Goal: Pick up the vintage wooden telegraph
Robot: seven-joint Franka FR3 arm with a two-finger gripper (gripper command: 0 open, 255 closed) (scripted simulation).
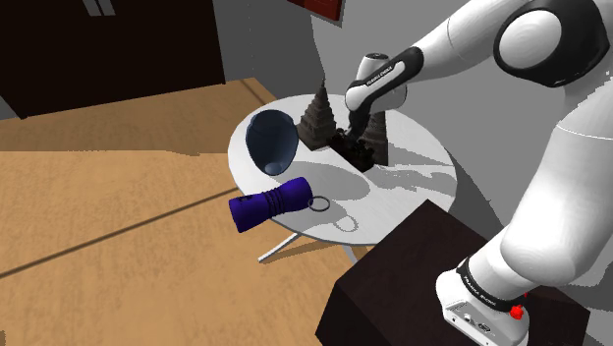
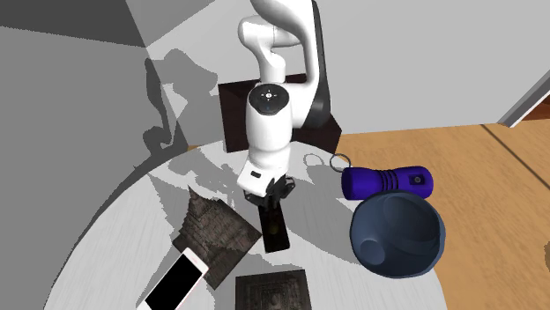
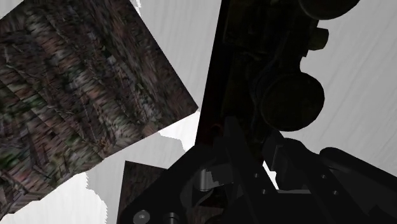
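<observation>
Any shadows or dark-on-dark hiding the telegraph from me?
Shoulder view: the arm throws shadow on the table beside the telegraph; second exterior view: shadows cross the wall, gripper stands out; wrist view: it blends into the dark telegraph.

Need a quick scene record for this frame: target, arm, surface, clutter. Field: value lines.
target: dark telegraph, lying flat on the table
arm: gripper low over the telegraph's middle; grasp unclear
surface: round white table
clutter: purple flashlight, dark blue bowl, phone, dark textured block
</observation>
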